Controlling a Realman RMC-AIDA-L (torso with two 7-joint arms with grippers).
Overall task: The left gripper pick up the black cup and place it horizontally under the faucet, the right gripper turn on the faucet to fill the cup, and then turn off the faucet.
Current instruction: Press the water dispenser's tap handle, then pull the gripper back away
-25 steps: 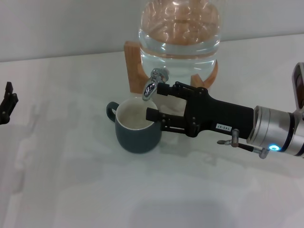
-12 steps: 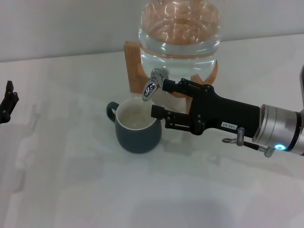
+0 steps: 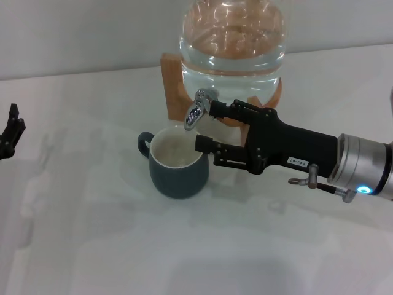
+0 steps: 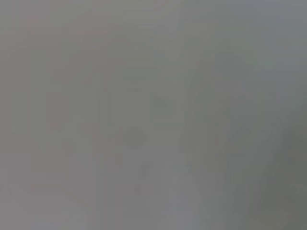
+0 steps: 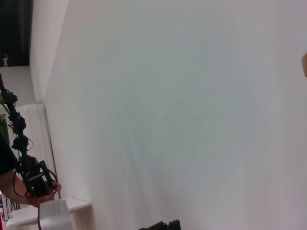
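Note:
The black cup (image 3: 178, 165) stands upright on the white table (image 3: 92, 233), handle toward my left, its cream inside showing. The chrome faucet (image 3: 196, 112) hangs just above the cup's far rim, fitted to the clear glass water jar (image 3: 233, 43). My right gripper (image 3: 207, 127) reaches in from the right and is open. Its upper finger lies against the faucet's right side and its lower finger sits beside the cup's rim. I cannot tell whether water is running. My left gripper (image 3: 10, 132) stays at the far left edge of the head view, well away from the cup.
The jar rests on a wooden stand (image 3: 172, 83) at the back of the table. The left wrist view shows only plain grey. The right wrist view shows a pale surface, with a person's hand (image 5: 33, 189) holding a device far off.
My right gripper has drawn back slightly to the right, its upper finger staying at the faucet. The cup and my left gripper have not moved.

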